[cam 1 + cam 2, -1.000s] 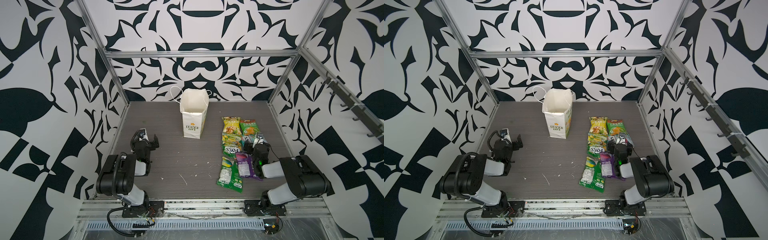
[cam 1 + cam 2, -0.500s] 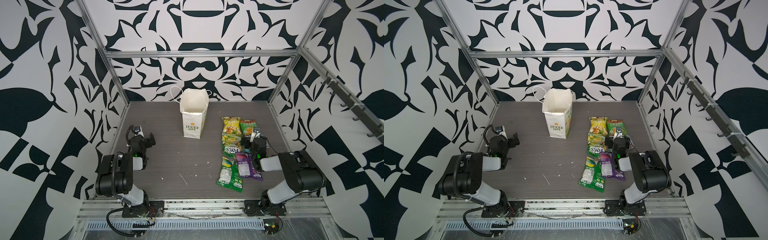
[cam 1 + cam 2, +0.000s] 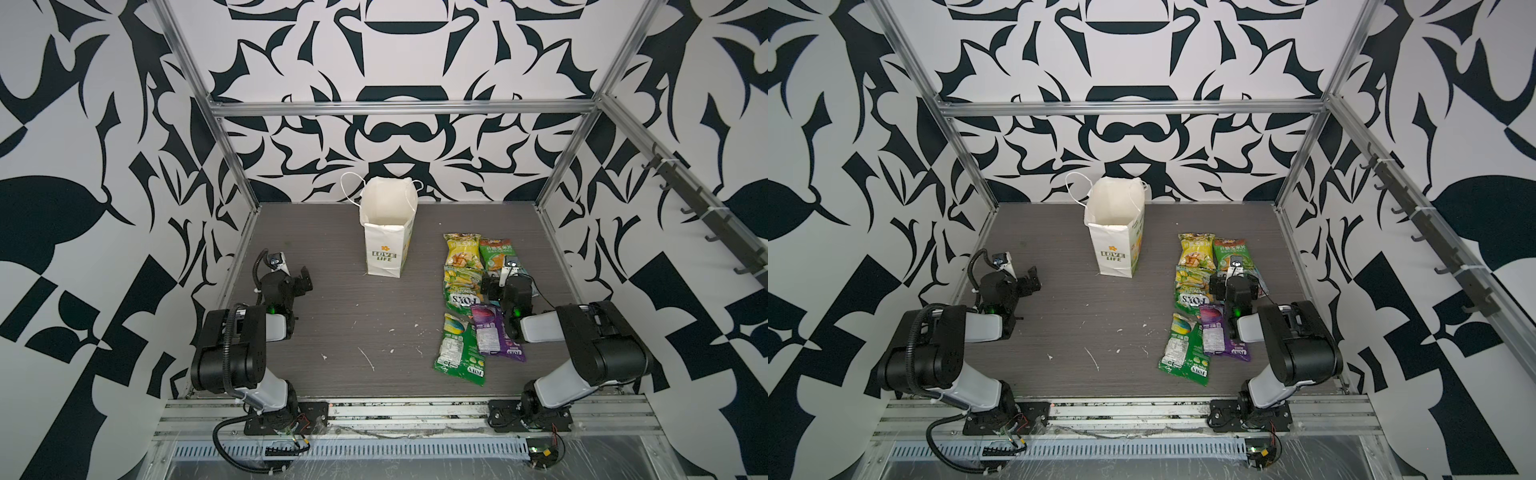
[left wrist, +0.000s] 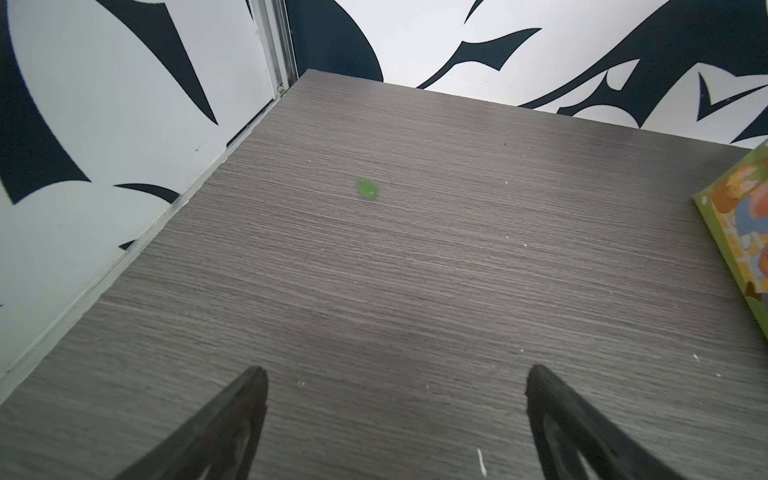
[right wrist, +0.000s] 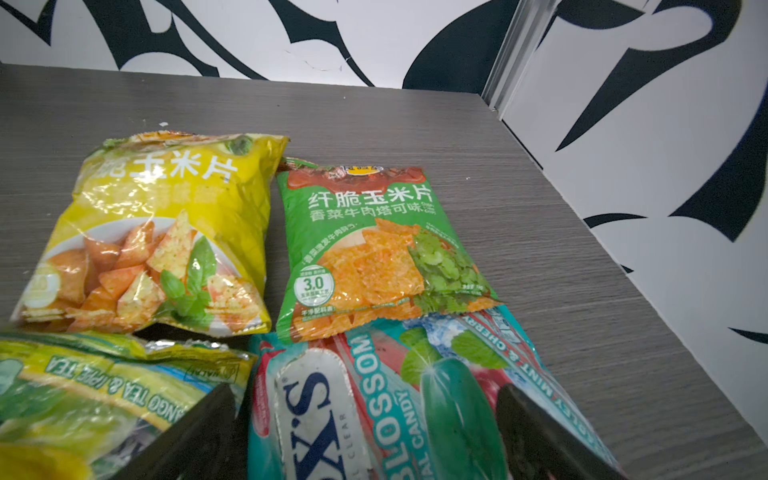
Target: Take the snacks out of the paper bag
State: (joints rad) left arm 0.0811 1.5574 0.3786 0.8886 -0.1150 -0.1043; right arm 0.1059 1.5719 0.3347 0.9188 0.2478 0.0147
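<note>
Hovering my right fingers (image 3: 505,284), spread and empty like my left fingers (image 3: 297,279), close over the teal packet (image 5: 374,415); I'd lift straight up, dragging no snacks (image 3: 463,297).

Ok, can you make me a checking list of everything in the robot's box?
Surface: grey table.
Job's things: bag upright, open, no packets seen inside; six snacks flat on the table right of it.
Clutter: white crumbs; a green spot.
Grippers: left gripper open, empty; right gripper open, empty, over a teal packet.
Cables: black cable looped at the left arm's base.
Surroundings: black-and-white walls; hooks.
</note>
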